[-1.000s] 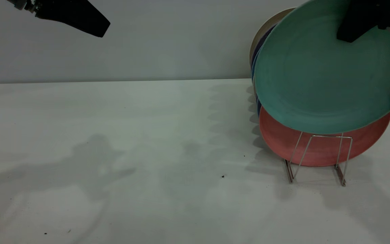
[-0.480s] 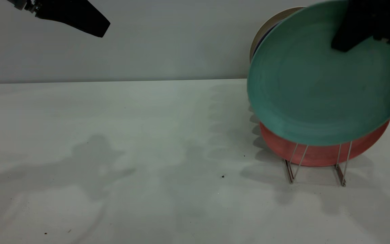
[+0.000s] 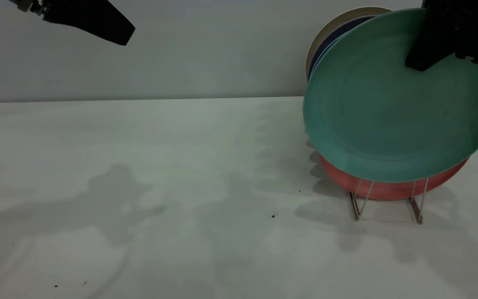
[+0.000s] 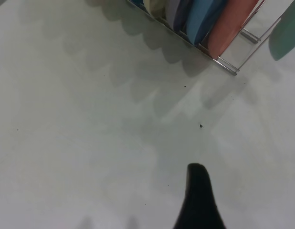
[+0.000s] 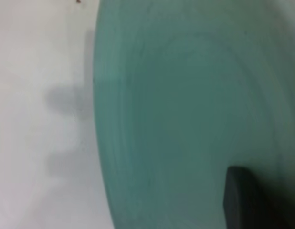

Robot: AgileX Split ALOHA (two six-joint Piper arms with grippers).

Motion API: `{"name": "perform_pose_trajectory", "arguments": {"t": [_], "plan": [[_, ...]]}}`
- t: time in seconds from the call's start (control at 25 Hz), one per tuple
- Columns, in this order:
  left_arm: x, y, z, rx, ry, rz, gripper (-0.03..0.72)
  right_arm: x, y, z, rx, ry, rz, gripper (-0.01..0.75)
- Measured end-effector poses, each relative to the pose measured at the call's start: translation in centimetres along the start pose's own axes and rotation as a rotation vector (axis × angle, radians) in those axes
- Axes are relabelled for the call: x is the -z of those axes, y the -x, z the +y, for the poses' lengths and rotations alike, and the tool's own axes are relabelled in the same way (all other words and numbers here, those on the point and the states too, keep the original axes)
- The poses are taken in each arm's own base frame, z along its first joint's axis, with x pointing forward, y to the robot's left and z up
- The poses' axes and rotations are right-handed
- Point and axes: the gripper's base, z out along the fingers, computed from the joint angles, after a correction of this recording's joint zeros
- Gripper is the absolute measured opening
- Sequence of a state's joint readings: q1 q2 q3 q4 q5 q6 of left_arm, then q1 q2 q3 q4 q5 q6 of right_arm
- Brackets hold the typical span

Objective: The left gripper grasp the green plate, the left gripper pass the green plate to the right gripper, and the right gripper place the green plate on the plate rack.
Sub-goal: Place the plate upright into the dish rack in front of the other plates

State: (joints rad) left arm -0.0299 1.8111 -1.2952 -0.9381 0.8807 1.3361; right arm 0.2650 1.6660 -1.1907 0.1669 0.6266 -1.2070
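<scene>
My right gripper (image 3: 418,62) is shut on the upper rim of the green plate (image 3: 388,112), at the far right of the exterior view. The plate hangs nearly upright, tilted, in front of the salmon-pink plate (image 3: 388,189), and its lower edge overlaps the top of the plate rack's front wire loop (image 3: 415,203). In the right wrist view the green plate (image 5: 185,119) fills most of the picture, with one black jaw against it. My left gripper (image 3: 125,35) is parked high at the far left, well away. The left wrist view shows the rack (image 4: 228,67) and the green plate's edge (image 4: 286,33).
The rack holds the pink plate (image 4: 231,26), a blue plate (image 4: 202,19) and a beige plate (image 3: 334,29) behind it, all upright. The white table (image 3: 181,166) stretches left of the rack. A grey wall stands behind.
The right gripper has lowered the green plate and moved it slightly left, so it covers more of the pink plate and the rack's front loop. The left arm has not moved.
</scene>
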Motion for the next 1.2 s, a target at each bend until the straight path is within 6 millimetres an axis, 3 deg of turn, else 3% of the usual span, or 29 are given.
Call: {"name": "perform_pose_trajectory", "arguments": {"t": [0.32, 0.76, 1.04, 1.2], "plan": [[0.0, 0.0, 0.0, 0.000, 0.000, 0.000, 0.564, 4.3, 0.8, -1.0, 0.018, -0.160, -0.069, 0.137], [0.0, 0.0, 0.0, 0.000, 0.000, 0.000, 0.564, 1.9, -0.9, 1.2, 0.006, -0.148, -0.045, 0.137], [0.0, 0.0, 0.0, 0.000, 0.000, 0.000, 0.564, 1.6, -0.9, 1.3, 0.005, -0.149, -0.044, 0.137], [0.0, 0.0, 0.0, 0.001, 0.000, 0.000, 0.564, 0.4, -1.1, 1.4, 0.009, -0.126, -0.030, 0.137]]}}
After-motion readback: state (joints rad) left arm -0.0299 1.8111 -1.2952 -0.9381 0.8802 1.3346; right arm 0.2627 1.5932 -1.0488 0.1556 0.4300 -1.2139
